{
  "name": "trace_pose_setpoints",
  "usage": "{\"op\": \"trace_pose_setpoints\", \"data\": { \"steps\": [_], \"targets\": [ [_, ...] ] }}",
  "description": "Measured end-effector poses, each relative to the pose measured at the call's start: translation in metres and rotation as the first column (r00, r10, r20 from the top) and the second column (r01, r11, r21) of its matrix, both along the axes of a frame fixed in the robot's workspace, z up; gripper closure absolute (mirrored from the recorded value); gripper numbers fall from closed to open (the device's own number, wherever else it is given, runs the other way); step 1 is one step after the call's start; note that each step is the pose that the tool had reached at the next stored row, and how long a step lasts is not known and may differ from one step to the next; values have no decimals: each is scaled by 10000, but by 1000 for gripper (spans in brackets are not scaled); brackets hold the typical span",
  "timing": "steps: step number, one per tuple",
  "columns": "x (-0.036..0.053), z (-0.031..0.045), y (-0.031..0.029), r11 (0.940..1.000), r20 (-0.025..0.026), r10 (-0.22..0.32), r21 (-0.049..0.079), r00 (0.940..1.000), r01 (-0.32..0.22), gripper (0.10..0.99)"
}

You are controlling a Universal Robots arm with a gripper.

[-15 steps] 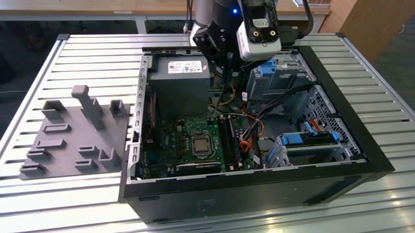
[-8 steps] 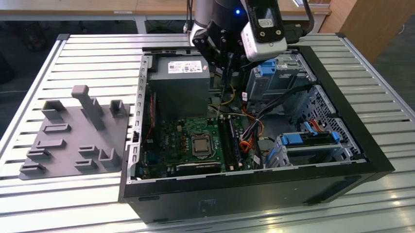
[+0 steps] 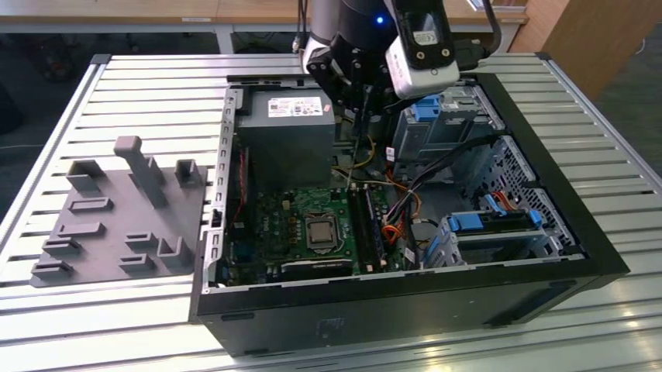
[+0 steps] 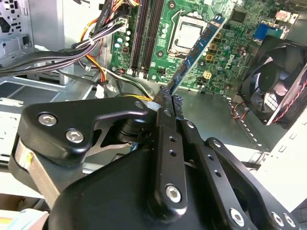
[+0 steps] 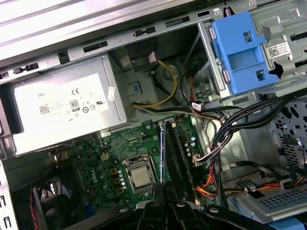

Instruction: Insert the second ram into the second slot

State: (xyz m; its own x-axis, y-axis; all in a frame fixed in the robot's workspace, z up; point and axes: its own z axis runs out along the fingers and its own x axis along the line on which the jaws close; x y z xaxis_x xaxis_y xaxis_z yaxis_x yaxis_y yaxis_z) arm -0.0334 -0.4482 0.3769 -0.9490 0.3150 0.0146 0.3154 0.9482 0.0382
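The tool (image 4: 170, 101) is closed on the second ram (image 4: 196, 52). Its two dark fingertips (image 4: 164, 96) pinch one short end of the thin blue stick, and the rest of the stick points away from the tool toward the motherboard (image 4: 230, 62). In the first wrist view the second ram (image 5: 161, 153) is seen on its edge, as a narrow line between the processor socket (image 5: 139, 176) and the long dark memory slots (image 5: 180, 153). It runs parallel to these slots, just beside them and not in one of them. Whether its far end touches the board I cannot tell.

In the exterior view the arm comes down into the open computer case (image 3: 414, 287), and the tool (image 3: 360, 105) is at about 12 o'clock from the memory slots (image 3: 370, 221), above the board. The processor socket (image 3: 321, 230) is at 9 o'clock from the slots, just beside them. The grey power supply (image 3: 290, 132) with its white label lies at 9 o'clock from the tool, and a blue drive-bay latch (image 3: 481, 221) sits at 3 o'clock from the slots. The case stands on a slatted metal counter (image 3: 135, 85), and a grey fixture plate (image 3: 114, 217) with upright blocks lies on it at 9 o'clock from the case.
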Motion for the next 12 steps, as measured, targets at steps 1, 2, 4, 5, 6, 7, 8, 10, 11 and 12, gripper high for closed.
{"op": "trace_pose_setpoints", "data": {
  "steps": [1, 2, 4, 5, 6, 7, 8, 10, 11, 12],
  "targets": [
    [0, -2, -1, 10000, 3, 2, 2, 10000, -2, 961],
    [0, -4, -3, 10000, 8, 8, 3, 10000, -8, 961],
    [1, -10, -2, 10000, 33, 77, 1, 10000, -78, 961],
    [1, -14, -3, 9997, 43, 224, 1, 9997, -224, 961],
    [1, -20, -3, 9992, 45, 404, 0, 9992, -404, 961],
    [0, -25, -3, 9983, 46, 580, 1, 9983, -580, 961],
    [0, -30, -3, 9971, 46, 761, 0, 9971, -761, 961],
    [0, -41, -3, 9937, 47, 1125, 0, 9936, -1125, 961],
    [0, -45, -2, 9915, 47, 1303, 0, 9915, -1303, 961],
    [0, -49, -2, 9890, 47, 1480, 0, 9890, -1480, 961]
  ]
}}
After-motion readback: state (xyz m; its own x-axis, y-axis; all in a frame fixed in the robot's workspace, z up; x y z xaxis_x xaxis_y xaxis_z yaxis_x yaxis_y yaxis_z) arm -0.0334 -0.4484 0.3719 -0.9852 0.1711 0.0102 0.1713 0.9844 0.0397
